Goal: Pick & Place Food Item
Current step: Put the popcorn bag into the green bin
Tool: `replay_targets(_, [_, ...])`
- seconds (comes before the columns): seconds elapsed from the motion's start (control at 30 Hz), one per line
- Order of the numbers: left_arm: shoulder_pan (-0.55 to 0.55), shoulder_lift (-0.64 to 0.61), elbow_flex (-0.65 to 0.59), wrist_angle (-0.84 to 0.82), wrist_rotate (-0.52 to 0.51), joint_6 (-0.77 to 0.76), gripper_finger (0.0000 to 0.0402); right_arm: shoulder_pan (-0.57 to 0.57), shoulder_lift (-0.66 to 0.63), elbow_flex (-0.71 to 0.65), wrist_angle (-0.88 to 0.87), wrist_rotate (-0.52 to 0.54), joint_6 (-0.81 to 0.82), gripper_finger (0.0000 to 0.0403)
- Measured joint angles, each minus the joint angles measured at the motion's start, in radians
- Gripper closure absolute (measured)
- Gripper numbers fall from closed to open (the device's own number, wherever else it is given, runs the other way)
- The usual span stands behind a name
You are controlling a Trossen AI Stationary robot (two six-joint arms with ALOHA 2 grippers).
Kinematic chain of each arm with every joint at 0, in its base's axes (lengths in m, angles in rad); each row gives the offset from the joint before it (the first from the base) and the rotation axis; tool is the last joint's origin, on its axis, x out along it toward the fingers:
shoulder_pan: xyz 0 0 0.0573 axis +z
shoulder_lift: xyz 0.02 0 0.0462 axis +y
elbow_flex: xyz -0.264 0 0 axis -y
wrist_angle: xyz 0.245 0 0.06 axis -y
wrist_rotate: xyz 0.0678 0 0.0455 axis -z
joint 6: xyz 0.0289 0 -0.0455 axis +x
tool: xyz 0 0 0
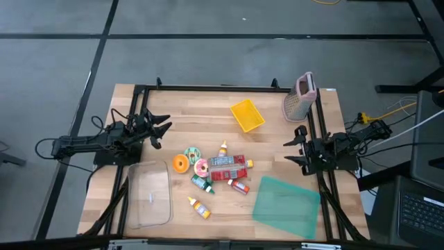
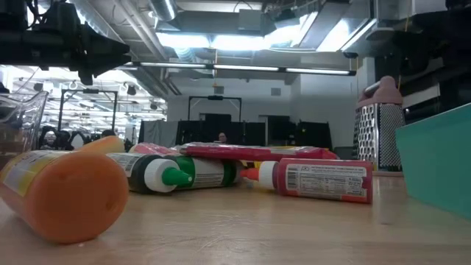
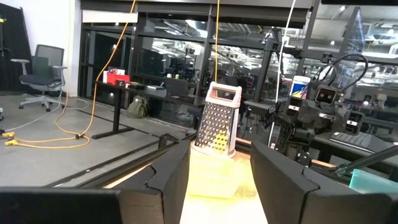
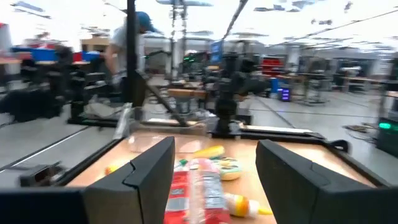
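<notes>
A heap of toy food lies mid-table: an orange (image 1: 180,163) donut, a pink donut (image 1: 201,167), a red packet (image 1: 229,167) and several small sauce bottles, such as the yellow one (image 1: 200,207) and the green-capped one (image 2: 176,175). The packet rests on top of bottles. My left gripper (image 1: 158,130) hovers open at the table's left edge, pointing level toward the right. My right gripper (image 1: 295,149) hovers open at the right edge, pointing level at the heap. Nothing sits between either pair of fingers (image 3: 168,174) (image 4: 152,168).
A yellow bin (image 1: 248,115) and a metal grater (image 1: 300,97) stand at the far right. A clear plastic tray (image 1: 150,194) lies near left, and a green bin (image 1: 286,205) near right. A black frame (image 1: 208,88) runs round the table. People show in the room behind.
</notes>
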State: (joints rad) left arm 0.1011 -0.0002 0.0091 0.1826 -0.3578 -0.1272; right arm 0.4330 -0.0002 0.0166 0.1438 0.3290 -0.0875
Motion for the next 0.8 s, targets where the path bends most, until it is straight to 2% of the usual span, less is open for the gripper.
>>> replay_targets(0.3, [0.0, 0.0, 0.0, 0.032, -0.045, 0.0, 0.024, 0.0, 0.0, 0.0, 0.057, 0.377, 0.0, 0.0179])
replay_targets(0.4, [0.0, 0.0, 0.0, 0.031, -0.056, 0.002, 0.0241, 0.0, 0.0, 0.0, 0.059, 0.458, 0.032, 0.0179])
replay_targets(0.5, [0.0, 0.0, 0.0, 0.032, -0.049, 0.005, 0.0242, 0.0, 0.0, 0.0, 0.059, 0.487, 0.069, 0.0179])
replay_targets(0.63, [-0.001, 0.0, 0.0, 0.032, 0.01, 0.001, 0.024, 0.0, 0.0, 0.0, 0.058, 0.504, 0.086, 0.0179])
replay_targets(0.8, [-0.001, 0.0, 0.0, 0.031, 0.159, -0.011, 0.0238, 0.0, 0.0, 0.0, 0.058, 0.409, 0.099, 0.0179])
